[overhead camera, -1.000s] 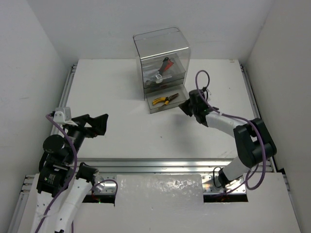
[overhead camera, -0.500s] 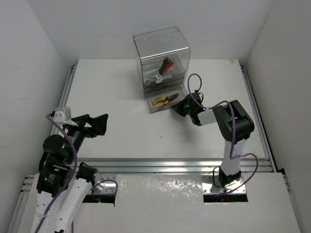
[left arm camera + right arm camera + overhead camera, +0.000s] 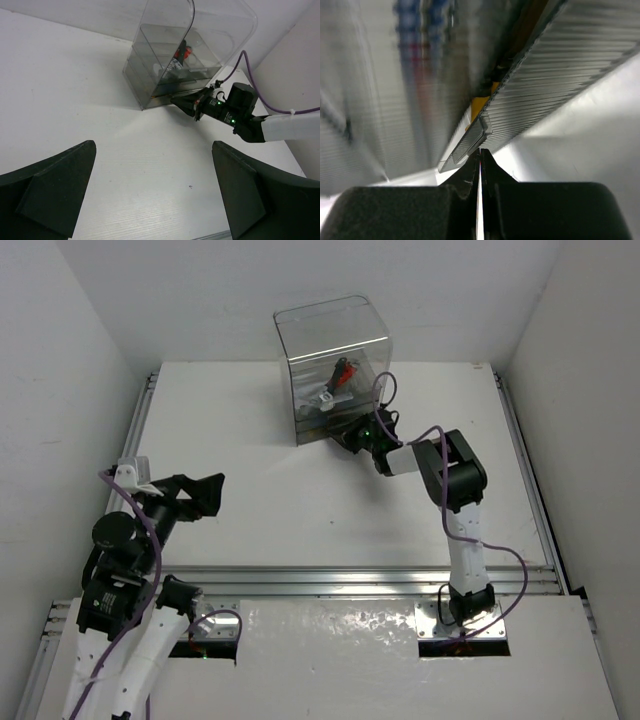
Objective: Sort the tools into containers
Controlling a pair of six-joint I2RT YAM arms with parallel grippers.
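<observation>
The clear smoky container (image 3: 330,335) stands at the back of the table, and also shows in the left wrist view (image 3: 165,45). A red-handled wrench (image 3: 343,370) lies in an upper tray (image 3: 184,51). The bottom tray sits pushed into the unit. In the right wrist view a strip of yellow pliers handle (image 3: 479,106) shows behind the tray's front (image 3: 470,142). My right gripper (image 3: 350,437) is shut and empty, its tips (image 3: 480,151) against that tray front. My left gripper (image 3: 205,495) is open and empty, over bare table at the near left (image 3: 153,145).
White walls close in on both sides and behind the container. An aluminium rail (image 3: 330,575) runs along the table's near edge. The right arm's purple cable (image 3: 385,390) loops up beside the container's right wall.
My right gripper moved down and left to the container's front, and the bottom tray with the yellow pliers slid into the unit. The left arm stayed in place.
</observation>
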